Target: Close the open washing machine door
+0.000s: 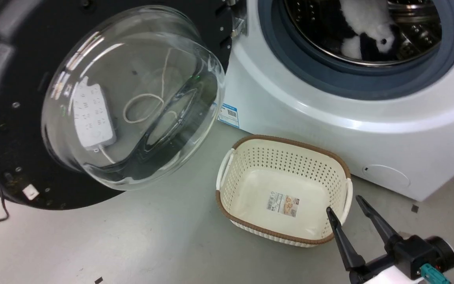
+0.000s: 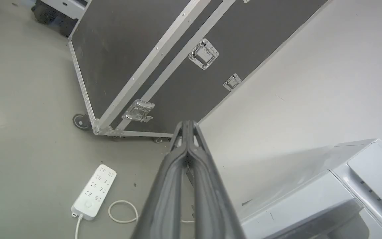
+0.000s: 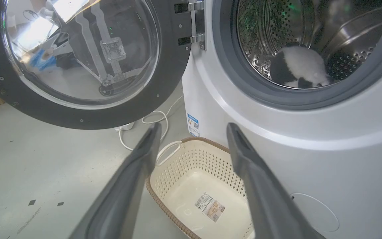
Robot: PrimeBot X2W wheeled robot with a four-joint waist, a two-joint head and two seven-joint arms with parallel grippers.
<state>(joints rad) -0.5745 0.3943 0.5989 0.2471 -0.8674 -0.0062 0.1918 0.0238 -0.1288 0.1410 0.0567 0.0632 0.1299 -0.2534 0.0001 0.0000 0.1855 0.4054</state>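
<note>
**Status.** The left gripper (image 2: pixel 187 123) has its fingers pressed together and holds nothing. It points towards a black flight case (image 2: pixel 144 49) and a white power strip (image 2: pixel 94 192) on the floor, not at the work.

The washing machine door (image 1: pixel 132 98) stands wide open at the left. Its inner face and bulging glass bowl (image 1: pixel 164 157) are turned towards the camera, and it hangs from the metal hinge (image 1: pixel 237 27) on the left edge of the washing machine (image 1: pixel 329 130).

Inside the steel drum (image 1: pixel 420 35), behind the grey gasket (image 1: pixel 329 75), lies a black-and-white plush toy (image 1: pixel 369 23).

A cream perforated basket (image 1: pixel 227 165) stands empty on the floor just in front of the machine, below the opening.

The right gripper (image 1: pixel 344 205) hovers over the basket's right end with its fingers apart, gripping nothing.

**Step in hand.** Closing has not begun. Neither gripper touches the door.

**Hazards.**
- The right gripper sits in front of the opening. If it is left there, the closing door may strike it.
- Whether the door's lower rim (image 1: pixel 53 201) clears the basket cannot be told. Contact would stall the swing.
- The glass bowl is smooth and curved, so a fingertip pushing on it is likely to slide off. The black rim is probably the safer contact.
- Any part of the toy lying across the gasket would stop the latch from engaging.
- A weak push may leave the door resting unlatched.
</note>
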